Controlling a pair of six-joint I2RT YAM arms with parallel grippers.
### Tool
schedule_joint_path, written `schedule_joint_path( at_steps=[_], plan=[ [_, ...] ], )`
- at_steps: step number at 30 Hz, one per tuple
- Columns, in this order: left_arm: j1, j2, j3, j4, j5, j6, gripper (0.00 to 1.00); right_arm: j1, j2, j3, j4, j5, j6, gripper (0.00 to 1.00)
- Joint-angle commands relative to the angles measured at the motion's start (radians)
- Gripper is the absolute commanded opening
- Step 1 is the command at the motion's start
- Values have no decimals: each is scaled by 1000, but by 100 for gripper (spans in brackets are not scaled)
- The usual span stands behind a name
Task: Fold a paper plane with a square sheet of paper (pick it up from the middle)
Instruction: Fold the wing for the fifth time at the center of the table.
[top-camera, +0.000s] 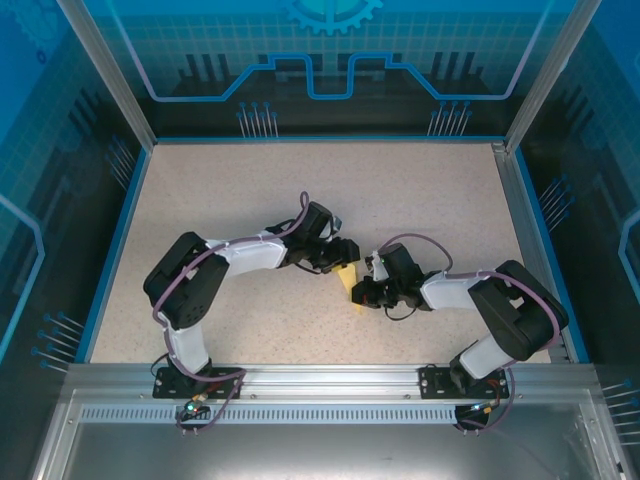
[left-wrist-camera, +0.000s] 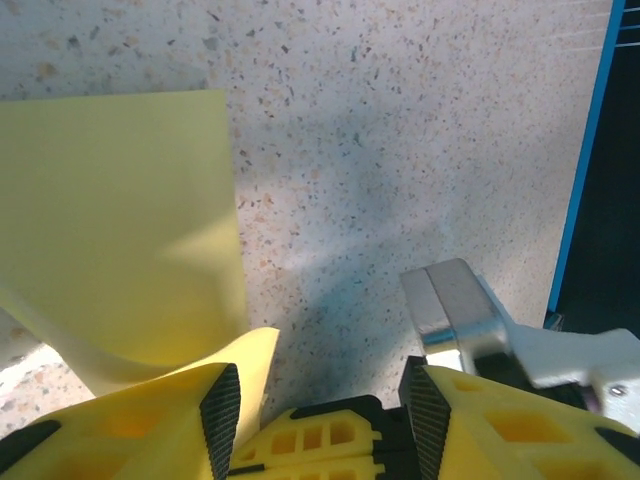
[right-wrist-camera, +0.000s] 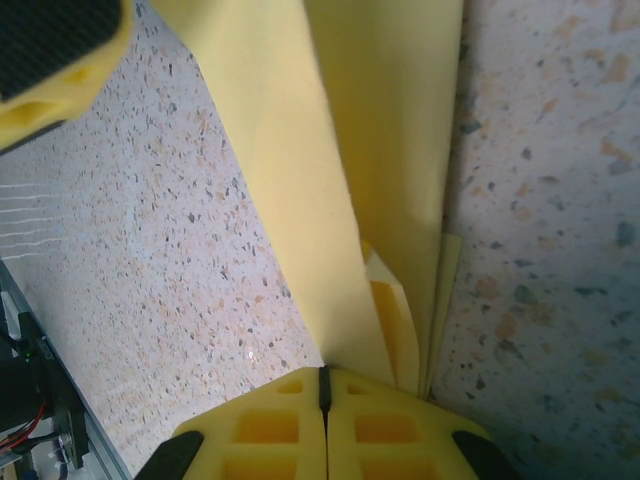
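Yellow fingers (right-wrist-camera: 260, 430) of the right hand (right-wrist-camera: 323, 380) press flat together at the bottom of the right wrist view, pinching the lower end of the pale-yellow sheet of paper (right-wrist-camera: 380, 150), which rises away from them in several folded layers above the speckled counter (right-wrist-camera: 150, 250). From the left wrist, the left hand (left-wrist-camera: 322, 390) stands with its jaws parted and nothing between the black pads (left-wrist-camera: 220, 410); the sheet (left-wrist-camera: 120, 220) lies to the left of that gap, mostly flat on the counter (left-wrist-camera: 400, 120), its near edge curling up against the outer side of the left finger. From above, both arms bend inward over the middle of the counter (top-camera: 300, 190), the left hand (top-camera: 343, 252) and the right hand (top-camera: 362, 290) nearly meeting, with the sheet (top-camera: 347, 280) showing as a small yellow wedge between them, just beside the right hand's tips and slightly nearer than the left hand. A blue rim (top-camera: 112, 250) borders the counter on the left and far sides.
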Motion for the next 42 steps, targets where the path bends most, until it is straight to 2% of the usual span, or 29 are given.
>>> schedule_joint_path(
  at_steps=[1, 15, 42],
  plan=[
    [8, 42, 7, 12, -16, 40, 52, -15, 40, -31, -145, 37, -24, 5],
    [67, 110, 37, -24, -60, 96, 51, -15, 45, -40, -217, 52, -63, 0],
    [190, 227, 236, -187, -62, 249, 50, -34, 17, -59, -243, 11, -114, 0]
  ],
)
